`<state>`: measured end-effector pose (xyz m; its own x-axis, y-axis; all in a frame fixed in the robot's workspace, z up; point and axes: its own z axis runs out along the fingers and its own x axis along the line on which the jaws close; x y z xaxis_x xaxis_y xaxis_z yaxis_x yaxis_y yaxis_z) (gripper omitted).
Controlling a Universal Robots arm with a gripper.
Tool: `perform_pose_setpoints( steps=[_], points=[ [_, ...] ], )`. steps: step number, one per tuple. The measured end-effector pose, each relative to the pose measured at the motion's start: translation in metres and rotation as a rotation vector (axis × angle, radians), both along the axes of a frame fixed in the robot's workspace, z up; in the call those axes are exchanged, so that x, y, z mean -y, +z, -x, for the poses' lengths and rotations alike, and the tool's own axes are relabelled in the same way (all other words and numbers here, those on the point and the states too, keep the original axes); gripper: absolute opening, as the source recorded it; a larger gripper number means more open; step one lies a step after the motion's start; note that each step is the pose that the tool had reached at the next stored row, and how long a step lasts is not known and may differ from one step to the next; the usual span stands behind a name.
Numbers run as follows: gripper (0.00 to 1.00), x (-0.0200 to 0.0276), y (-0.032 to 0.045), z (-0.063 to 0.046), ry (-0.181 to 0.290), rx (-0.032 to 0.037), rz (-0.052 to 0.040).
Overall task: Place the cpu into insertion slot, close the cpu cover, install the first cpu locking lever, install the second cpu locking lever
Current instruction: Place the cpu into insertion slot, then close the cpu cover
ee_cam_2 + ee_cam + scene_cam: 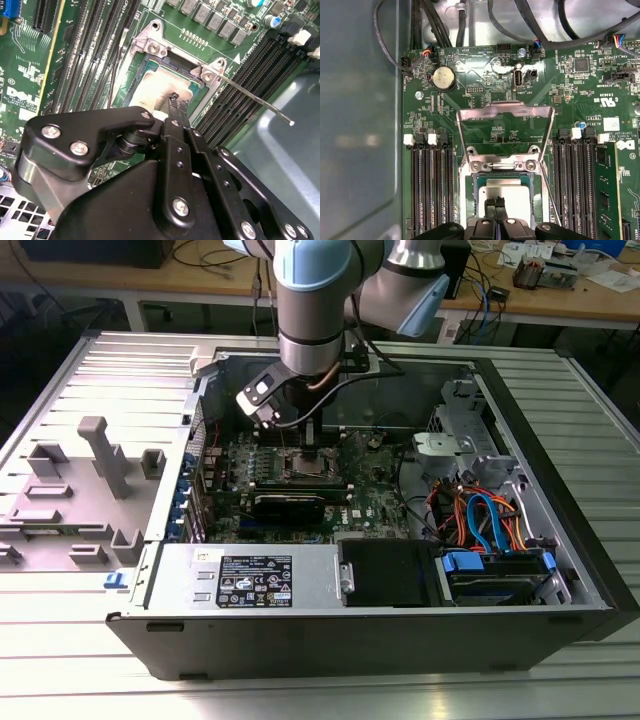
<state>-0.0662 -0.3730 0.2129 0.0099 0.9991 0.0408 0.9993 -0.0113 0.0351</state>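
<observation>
Claw (495, 202) fingertips together, poised at the cpu (517, 192); contact unclear. The cpu lies flat in the insertion slot (475, 195), mid-motherboard (485, 75). Cpu cover (505, 111) stands flipped open. One locking lever (250, 96) juts out unlatched.
</observation>
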Motion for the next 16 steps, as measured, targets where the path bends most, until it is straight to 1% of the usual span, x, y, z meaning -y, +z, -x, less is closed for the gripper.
perform_pose_setpoints(
  steps=[3,5,7,8,9,16],
  points=[
    [0.11,0.0000,-0.0001,-0.0002,0.041,-0.0024,-0.0002],
    [0.11,0.0000,0.0009,-0.0012,0.042,-0.0040,0.0003],
    [0.11,0.0000,0.0022,-0.0020,0.042,-0.0052,0.0028],
    [0.11,0.0005,0.0023,-0.0023,0.044,-0.0055,0.0082],
    [0.11,0.0007,0.0023,-0.0023,0.046,-0.0057,0.0096],
    [0.11,0.0007,0.0023,-0.0024,0.049,-0.0057,0.0096]
  ],
)
